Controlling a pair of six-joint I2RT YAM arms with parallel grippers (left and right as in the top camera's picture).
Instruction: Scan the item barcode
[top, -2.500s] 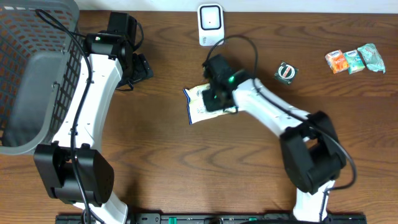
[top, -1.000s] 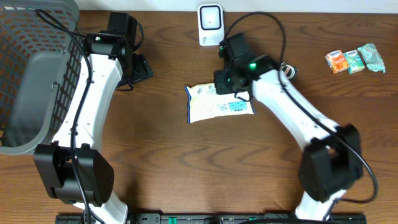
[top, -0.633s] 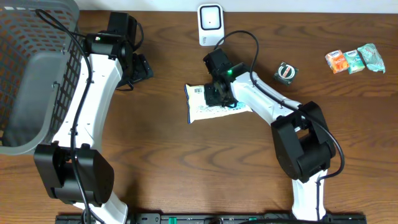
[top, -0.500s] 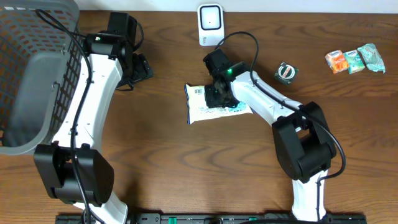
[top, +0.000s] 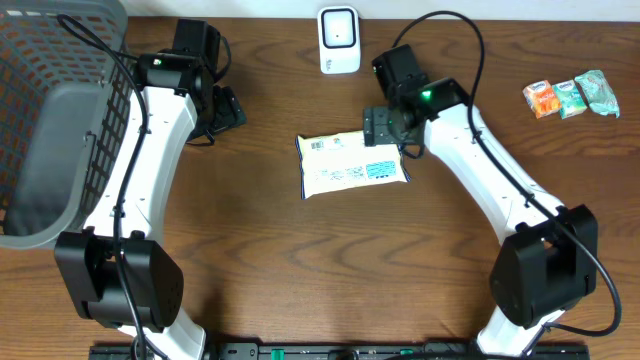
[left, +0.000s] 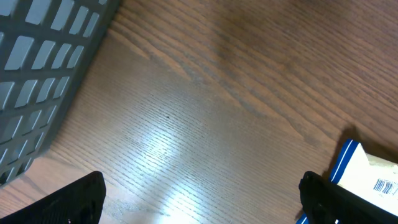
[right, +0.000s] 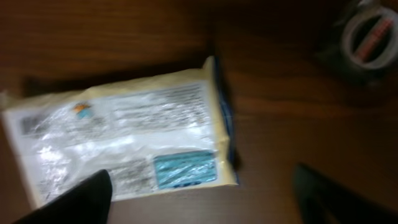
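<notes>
Right gripper (right: 202, 190): fingers are seen spread wide at the lower edge of the wrist view, with nothing clasped between them. From overhead it (top: 383, 128) is placed just above the right end of the white packet (top: 352, 166), at its upper edge; whether it touches cannot be told.

Packet: laid flat on the table (top: 300, 260), long side left to right, near the table's middle. A blue label is noted at its right end, and a barcode (top: 318, 146) is printed near the upper left corner, face up. In the right wrist view the packet (right: 124, 137) is blurred.

Scanner (top: 339, 40): stood at the far edge of the table, up and slightly left of the packet, apart from it.

Small dark square pack with a white ring on it: seen only by the right wrist camera, beyond the packet's right end.

Left gripper (left: 199, 202): fingers parked wide apart over bare wood, holding nothing; the packet's corner and barcode (left: 382, 185) are caught at the right edge of its view.

Basket (top: 40, 60): grey lattice walls, set at the far left; its smooth grey floor is seen inside.

Three small snack packs (top: 568, 97): lined up at the far right corner.
</notes>
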